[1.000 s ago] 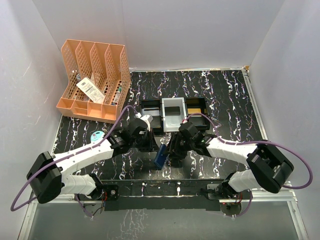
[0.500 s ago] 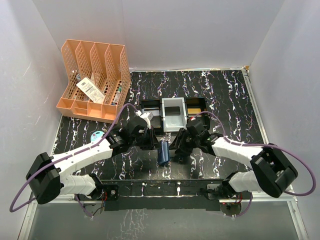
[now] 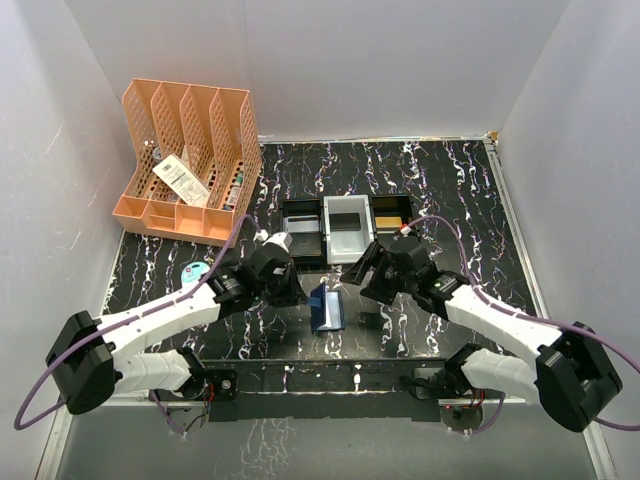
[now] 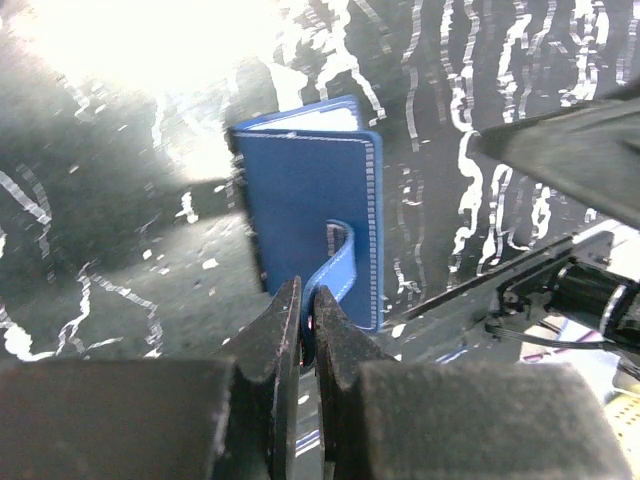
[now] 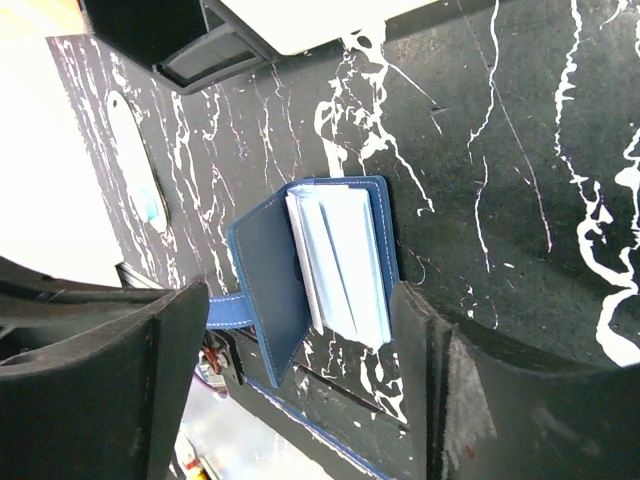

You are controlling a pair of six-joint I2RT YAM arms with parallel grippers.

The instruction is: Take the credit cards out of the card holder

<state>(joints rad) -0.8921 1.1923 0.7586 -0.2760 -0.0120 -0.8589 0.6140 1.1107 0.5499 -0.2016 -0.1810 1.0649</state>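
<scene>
The card holder (image 3: 327, 307), a navy-blue bifold, lies on the black marbled table between the two arms. Its cover (image 5: 268, 290) stands half open over pale blue slotted leaves (image 5: 345, 265). My left gripper (image 4: 307, 310) is shut on the holder's strap (image 4: 337, 272), at the holder's left side (image 3: 300, 292). My right gripper (image 5: 300, 300) hangs open to the right of the holder, both fingers on that side and neither touching it. In the top view the right gripper (image 3: 372, 285) sits just right of the holder. The credit cards do not show apart from the leaves.
Black and grey trays (image 3: 347, 226) stand in a row just behind the holder. An orange file rack (image 3: 190, 160) fills the far left corner. A pale blue oval case (image 3: 195, 270) lies just behind the left arm. White walls close in three sides.
My right gripper has opened wider and drawn back to the right. The holder has gone from standing on edge to lying half open. The left gripper stays shut on the strap.
</scene>
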